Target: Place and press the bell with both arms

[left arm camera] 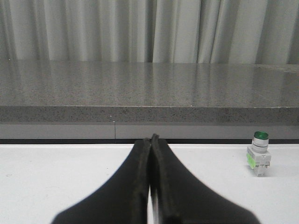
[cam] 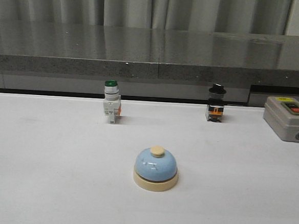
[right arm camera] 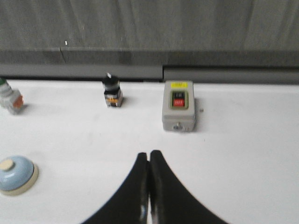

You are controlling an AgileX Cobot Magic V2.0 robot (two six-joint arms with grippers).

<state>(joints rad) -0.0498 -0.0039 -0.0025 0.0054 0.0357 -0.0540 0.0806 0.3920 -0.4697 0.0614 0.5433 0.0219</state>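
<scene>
The light-blue bell [cam: 156,167] with cream base and cream button stands upright on the white table, front centre. It also shows in the right wrist view [right arm camera: 16,174], off to one side of my right gripper [right arm camera: 149,154], which is shut and empty above the table. My left gripper [left arm camera: 151,139] is shut and empty; the bell is out of its view. Neither arm shows in the front view.
A green-capped white pushbutton [cam: 111,103] stands back left and shows in the left wrist view [left arm camera: 259,153]. A black-knobbed switch [cam: 216,104] stands back centre-right. A grey on/off switch box [cam: 288,118] sits at the right edge. A grey stone ledge [cam: 153,56] runs behind the table.
</scene>
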